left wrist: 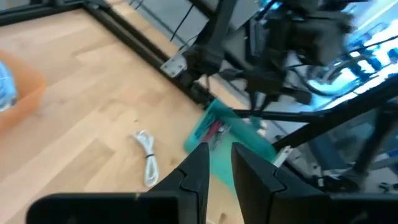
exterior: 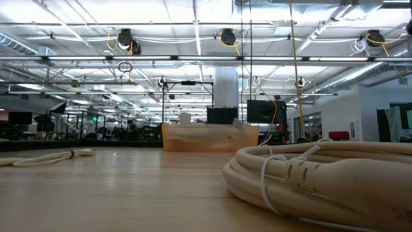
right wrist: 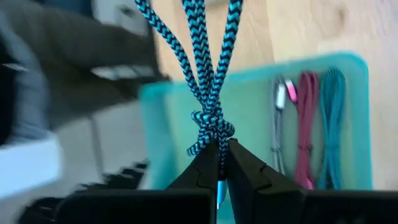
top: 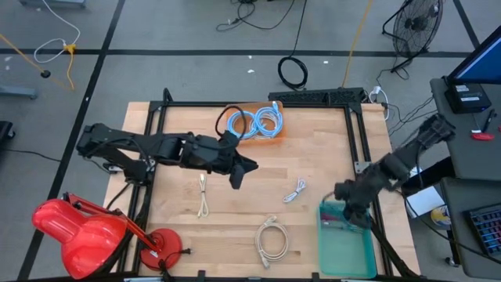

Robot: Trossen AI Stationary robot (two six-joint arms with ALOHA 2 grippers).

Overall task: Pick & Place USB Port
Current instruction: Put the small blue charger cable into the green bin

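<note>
From the right wrist view, I saw the right gripper [right wrist: 219, 163] clamped shut on a bundled blue-and-black braided cable [right wrist: 208, 74], pinched just below its knot, the strands running straight away from the fingers. The cable hung over the teal plastic tray [right wrist: 249, 93], which already held a pink and a teal cable along one wall. I judged the deciding relation to be vertical: the bundle sat directly above the tray's bare floor, so the release needed only a descent, with the tray rim as the edge to clear.

In the high view, the right gripper [top: 350, 205] stood at the tray [top: 348, 254] in the lower right of the frame, close to the black frame rail [top: 362, 149].

The left gripper [top: 238, 174] hovered over the wooden table [top: 313, 141] at centre frame, fingers slightly parted and empty. A white coiled cable [top: 295, 190] lay between the two arms, nearer the left; I judged it a likely next pick. An orange bin of light-blue cables [top: 254, 121] stood at the far edge.
</note>
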